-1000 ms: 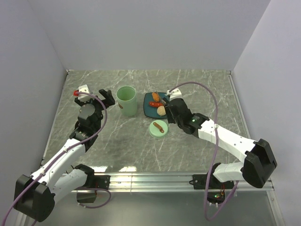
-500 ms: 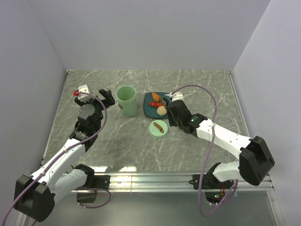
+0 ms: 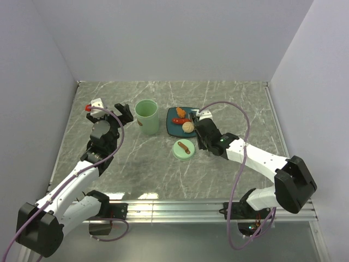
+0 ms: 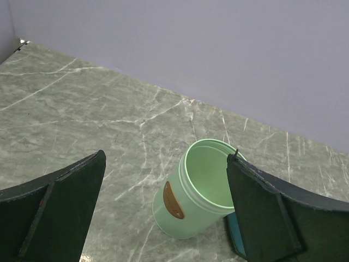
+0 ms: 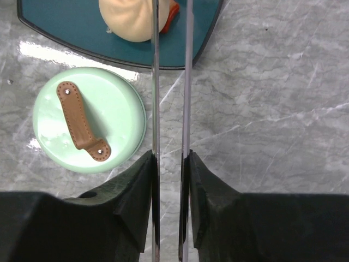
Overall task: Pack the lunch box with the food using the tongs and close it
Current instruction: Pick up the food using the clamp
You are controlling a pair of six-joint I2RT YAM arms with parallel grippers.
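Note:
The mint-green lunch box stands upright with its mouth uncovered, left of the teal plate. My left gripper is open beside it, and the box shows between its wide-apart fingers. The round lid with its brown strap lies flat in front of the plate. My right gripper is shut on the tongs. Their two thin arms reach over the plate edge past the beige ball and a red-orange piece. The tong tips are out of view.
An orange round piece and a red sausage piece lie on the plate behind the beige ball. Grey walls close the marble table at the back and sides. The lid lies just left of the tongs.
My right gripper has squeezed the tongs, bringing their arms closer together, and its wrist has shifted slightly back toward the near right. The left arm has not moved.

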